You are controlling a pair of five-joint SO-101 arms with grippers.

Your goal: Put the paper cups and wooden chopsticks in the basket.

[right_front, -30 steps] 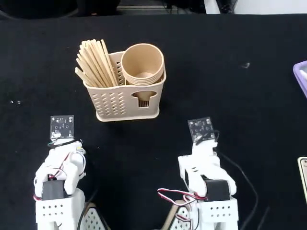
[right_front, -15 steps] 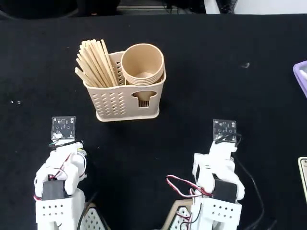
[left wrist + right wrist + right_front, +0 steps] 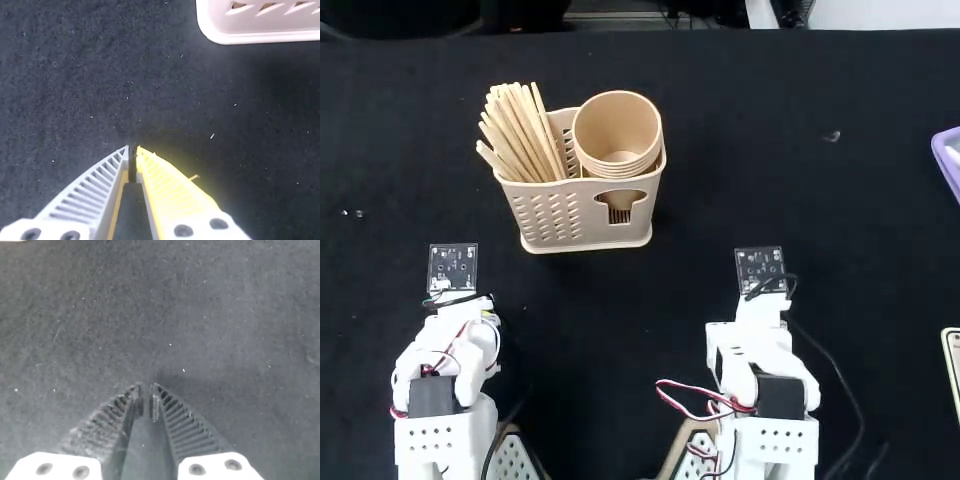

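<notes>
High view: the beige perforated plastic basket [image 3: 582, 215], upper left of centre, already holds the wooden chopsticks [image 3: 515, 130] and the stacked paper cups [image 3: 617, 135]. The right arm [image 3: 760, 350], lower right, has swung back leftward.
Left wrist view: left gripper [image 3: 132, 152] closed, empty.
Right wrist view: right gripper [image 3: 145, 390] all but closed, empty.
Task judged complete.

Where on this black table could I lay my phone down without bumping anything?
The widest bare stretch lies between the basket and the purple object at the right edge. Another runs in front of the left arm and right arm, up to the basket. The basket itself is packed with chopsticks and paper cups, and wires crowd the arms' bases.
</notes>
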